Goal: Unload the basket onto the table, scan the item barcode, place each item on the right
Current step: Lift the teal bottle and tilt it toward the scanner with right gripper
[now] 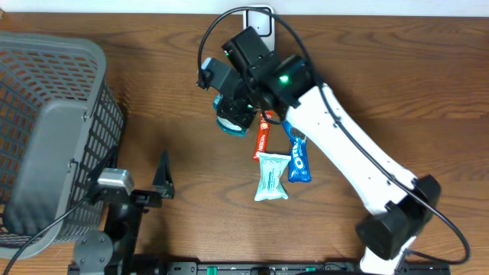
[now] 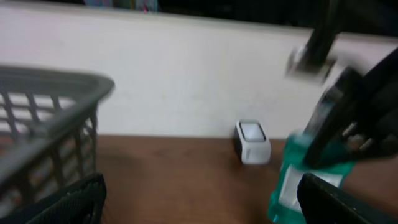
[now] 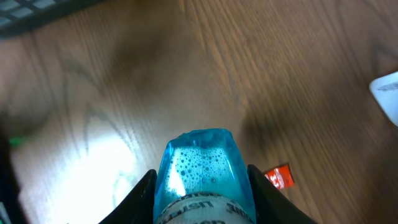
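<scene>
Your right gripper [image 3: 202,186] is pinching a blue Listerine mouthwash bottle [image 3: 200,163], holding it over the wood table [image 1: 191,176] near the white scanner [image 2: 252,142]. Your left gripper [image 2: 205,214] is spread wide, holding nothing, beside the grey basket [image 1: 46,114].

overhead: we look straight down | left wrist: low, facing far, sharing grey plastic mesh basket [image 2: 43,81] | right wrist: close above brown wooden table [image 3: 261,56]
</scene>
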Controlling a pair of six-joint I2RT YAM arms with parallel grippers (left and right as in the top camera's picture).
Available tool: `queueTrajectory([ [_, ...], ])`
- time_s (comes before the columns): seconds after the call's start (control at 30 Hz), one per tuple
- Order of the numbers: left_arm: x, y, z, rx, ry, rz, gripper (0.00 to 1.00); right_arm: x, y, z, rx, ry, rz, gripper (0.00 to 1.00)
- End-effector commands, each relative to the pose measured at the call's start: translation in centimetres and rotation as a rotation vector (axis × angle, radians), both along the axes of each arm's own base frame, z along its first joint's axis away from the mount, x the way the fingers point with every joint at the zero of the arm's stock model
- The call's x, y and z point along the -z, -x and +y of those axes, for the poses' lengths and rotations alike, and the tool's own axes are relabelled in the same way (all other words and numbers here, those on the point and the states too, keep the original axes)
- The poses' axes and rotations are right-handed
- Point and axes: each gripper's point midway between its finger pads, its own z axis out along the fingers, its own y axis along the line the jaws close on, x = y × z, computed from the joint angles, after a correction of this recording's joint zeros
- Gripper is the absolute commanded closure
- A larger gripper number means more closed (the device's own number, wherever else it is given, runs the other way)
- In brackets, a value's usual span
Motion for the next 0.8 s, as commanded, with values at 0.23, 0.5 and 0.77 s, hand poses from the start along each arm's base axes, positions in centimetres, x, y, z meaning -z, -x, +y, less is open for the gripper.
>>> queueTrajectory([
  [0.23, 7.9, -2.3, -0.1, 0.011, 0.058, 0.091, 0.02, -5.5, 4.6, -0.8, 0.188, -0.218, 0.286, 0.99],
  [0.5, 10.0, -2.5, -0.1, 0.010, 0.071, 0.135, 0.02, -6.8, 8.1, -1.3, 0.157, -0.323, 0.593, 0.99],
  [0.77, 11.6, -2.6, 0.5, -0.021, 0.068, 0.162, 0.02, -7.2, 9.4, -2.3, 0.163, -0.342, 0.720, 0.99],
])
